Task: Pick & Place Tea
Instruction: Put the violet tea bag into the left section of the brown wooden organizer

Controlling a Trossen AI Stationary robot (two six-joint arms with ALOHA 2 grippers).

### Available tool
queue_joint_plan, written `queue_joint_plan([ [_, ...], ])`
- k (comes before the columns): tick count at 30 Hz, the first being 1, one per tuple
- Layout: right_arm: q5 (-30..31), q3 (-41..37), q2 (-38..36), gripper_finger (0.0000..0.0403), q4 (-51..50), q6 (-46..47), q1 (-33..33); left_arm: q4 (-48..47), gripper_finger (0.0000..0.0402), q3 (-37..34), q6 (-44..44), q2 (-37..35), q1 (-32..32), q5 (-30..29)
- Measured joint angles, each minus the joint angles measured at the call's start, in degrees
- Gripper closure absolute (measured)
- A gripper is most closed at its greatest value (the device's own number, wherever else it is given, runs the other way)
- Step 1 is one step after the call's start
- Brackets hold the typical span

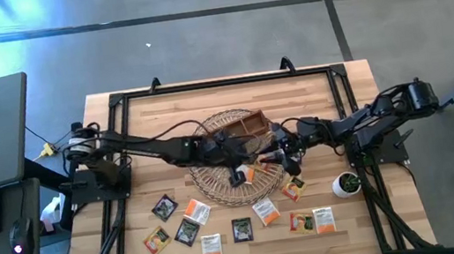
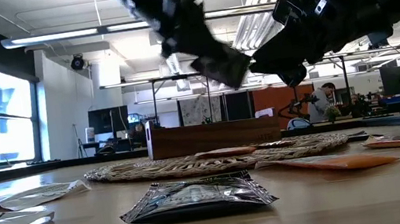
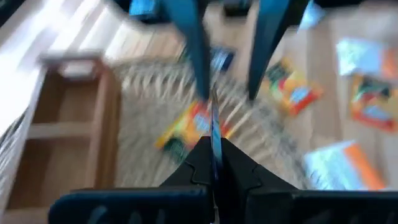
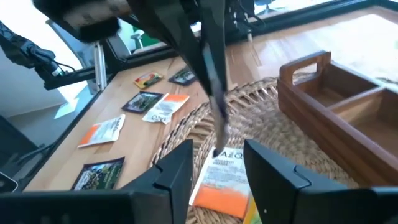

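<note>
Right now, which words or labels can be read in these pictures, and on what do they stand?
"AZO": on the white-and-orange sachet lying on the basket; a letter before it may be hidden, and the small print below is unreadable.
Other sachets: labels too small or blurred.
No other text is readable.

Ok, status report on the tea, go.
Left gripper shut on a sachet above the wicker basket. Right gripper open, close by. Path to wooden tray looks clear.
</note>
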Motion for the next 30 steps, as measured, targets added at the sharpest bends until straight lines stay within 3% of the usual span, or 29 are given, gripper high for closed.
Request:
queue_joint_plan([
  [7,-0.70,-0.07,-1.06,0.0259,-0.42,0.47,0.00,-9.76,0.0400,-0.07,-5.59,-7.47,-5.02,-14.16],
  [13,-0.96,-0.05,-1.08,0.0262,-0.67,0.60,0.00,-11.69,0.0400,-1.75,-7.40,-16.77,-10.58,-22.95],
  [18,-1.01,-0.07,-1.08,0.0262,-1.27,0.62,0.00,-13.61,0.0400,-9.58,-12.50,-26.51,-16.06,-31.49],
  [21,-1.00,-0.07,-1.08,0.0263,-0.15,0.50,0.00,-11.34,0.0401,-18.22,-17.78,-33.54,-18.32,-36.66],
  [24,-0.96,-0.07,-1.08,0.0263,3.49,0.42,0.00,0.30,0.0401,-29.55,-16.95,-39.56,-18.11,-35.36],
  [30,1.80,-0.04,-1.08,0.0263,11.35,3.50,0.37,51.33,0.0401,-51.18,-1.23,-40.10,-11.79,-19.98],
])
